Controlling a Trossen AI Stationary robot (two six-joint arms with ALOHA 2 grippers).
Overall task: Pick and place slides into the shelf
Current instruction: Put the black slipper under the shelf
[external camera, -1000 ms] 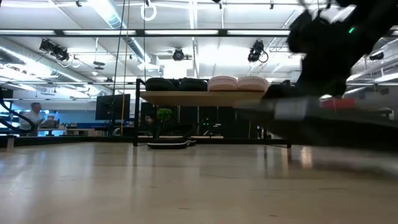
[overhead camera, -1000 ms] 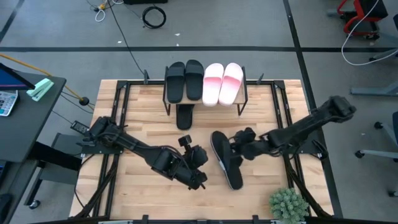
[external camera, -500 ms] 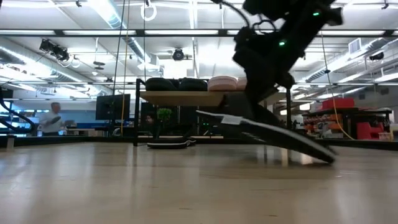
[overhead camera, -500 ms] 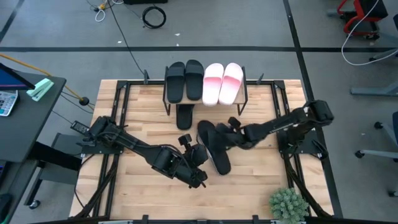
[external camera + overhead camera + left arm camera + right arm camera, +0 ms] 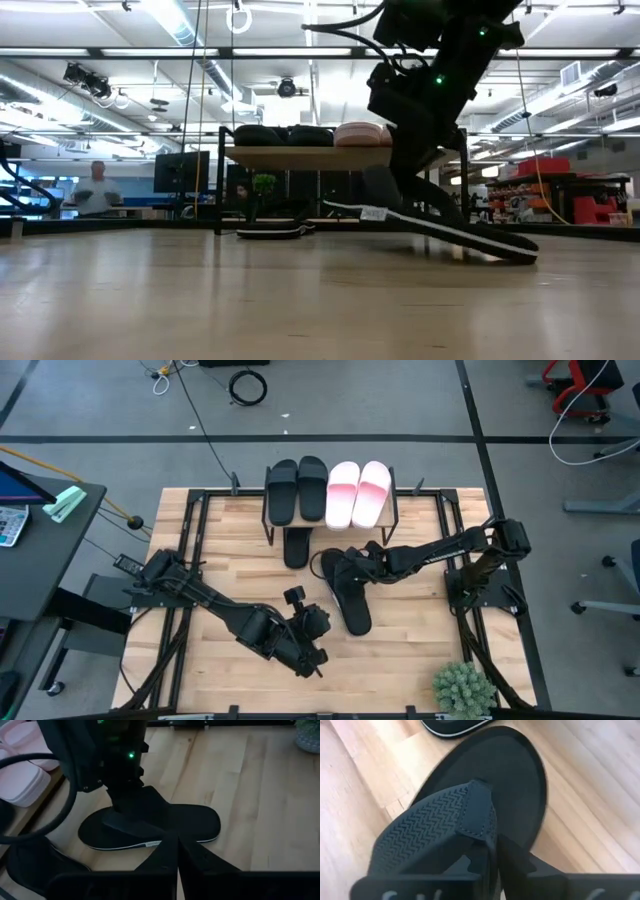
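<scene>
The right gripper (image 5: 358, 567) is positioned near the middle of the table (image 5: 420, 635), just in front of the shelf (image 5: 330, 520), at the strap of a black slide (image 5: 350, 592). In the right wrist view its fingertips (image 5: 485, 852) stand close together at the edge of the ribbed strap, touching it; a narrow gap separates the fingers, and whether they clamp the strap or merely rest against it cannot be determined. In the low view this black slide (image 5: 440, 228) is tilted: the end farther from the shelf rests on the table while the end nearer the shelf is raised off the surface under the right gripper (image 5: 400, 165). The shelf top board carries two black slides (image 5: 296, 490) toward its left end and two pink slides (image 5: 358, 493) toward its right end, side by side. A further black slide (image 5: 297, 547) lies on the table beneath the shelf, projecting from its front edge. The left gripper (image 5: 318, 657) is located near the front edge of the table, left of centre, well apart from the slides; its fingers (image 5: 172, 855) are pressed together and hold nothing. A small potted plant (image 5: 463, 688) stands at the front right corner of the table.
</scene>
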